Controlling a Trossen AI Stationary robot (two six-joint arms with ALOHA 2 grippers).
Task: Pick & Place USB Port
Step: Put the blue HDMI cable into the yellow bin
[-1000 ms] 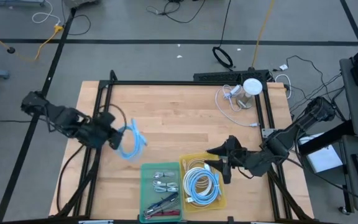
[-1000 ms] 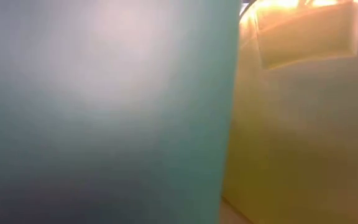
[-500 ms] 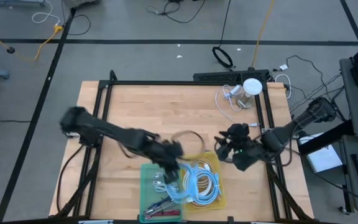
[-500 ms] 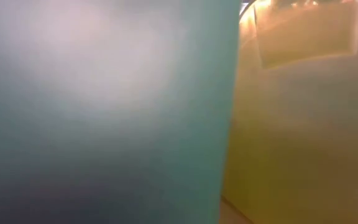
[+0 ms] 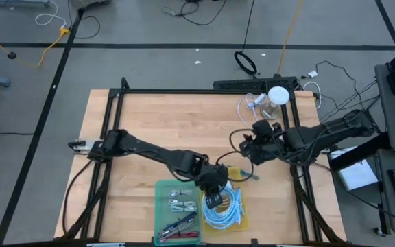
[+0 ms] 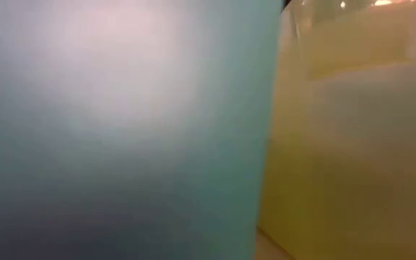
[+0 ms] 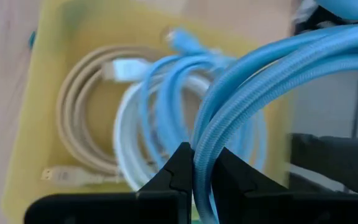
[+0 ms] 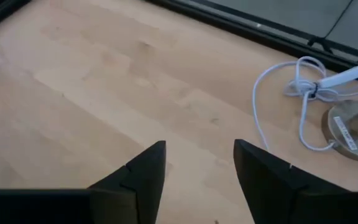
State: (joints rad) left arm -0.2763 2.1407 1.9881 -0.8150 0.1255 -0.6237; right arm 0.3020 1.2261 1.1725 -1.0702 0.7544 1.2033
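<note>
Left arm stretched from the bench's left edge diagonally toward the near edge, forearm low, wrist bent down. Left hand near the middle of the near edge, fingers clamped tight together. Right arm reaches in from the right edge, roughly level. Right hand right of bench centre, fingers spread apart, holding nothing.

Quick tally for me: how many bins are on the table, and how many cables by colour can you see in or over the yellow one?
Bins: 2, green bin and yellow bin.
Blue cables: 2, one in the left claw, the blue cable, and one coiled in the bin.
White cables: 1.
Beige cables: 1.
Total: 6.
</note>
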